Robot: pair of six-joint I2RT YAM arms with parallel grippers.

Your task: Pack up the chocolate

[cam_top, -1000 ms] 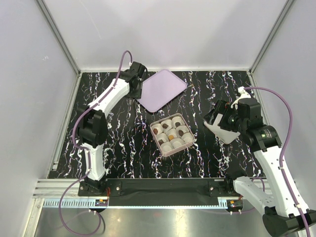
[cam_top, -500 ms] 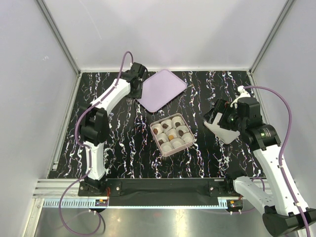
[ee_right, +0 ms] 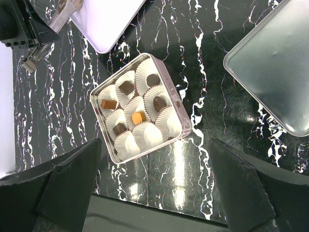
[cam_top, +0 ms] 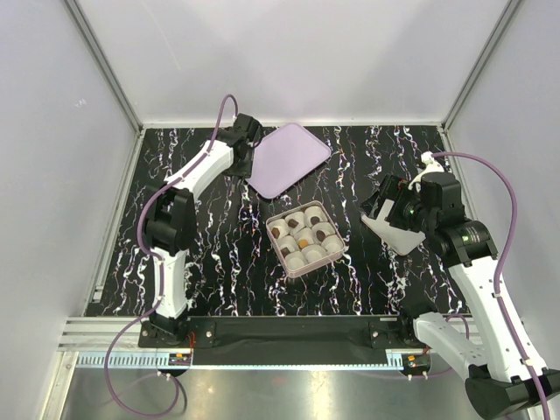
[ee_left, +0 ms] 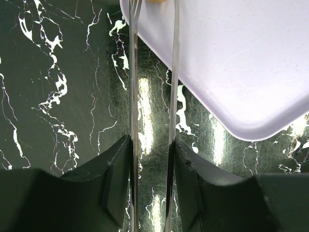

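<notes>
Pinching thin metal tweezers between its fingers, L claw reaches over the edge of a pale pink lid at the far side of the black marbled surface. A yellowish speck at the tips is cropped, can't tell what it is. R claw hangs spread wide and empty to the right of the box mid-surface. Chocolate: six pcs sit in white paper cups inside the box, three cups empty. A grey tray lies well apart from the box. Pcs look light, hard, smooth and easily scuffed. Prob. best nipped across the sides w/ the tweezer tips, gentle squeeze only.
</notes>
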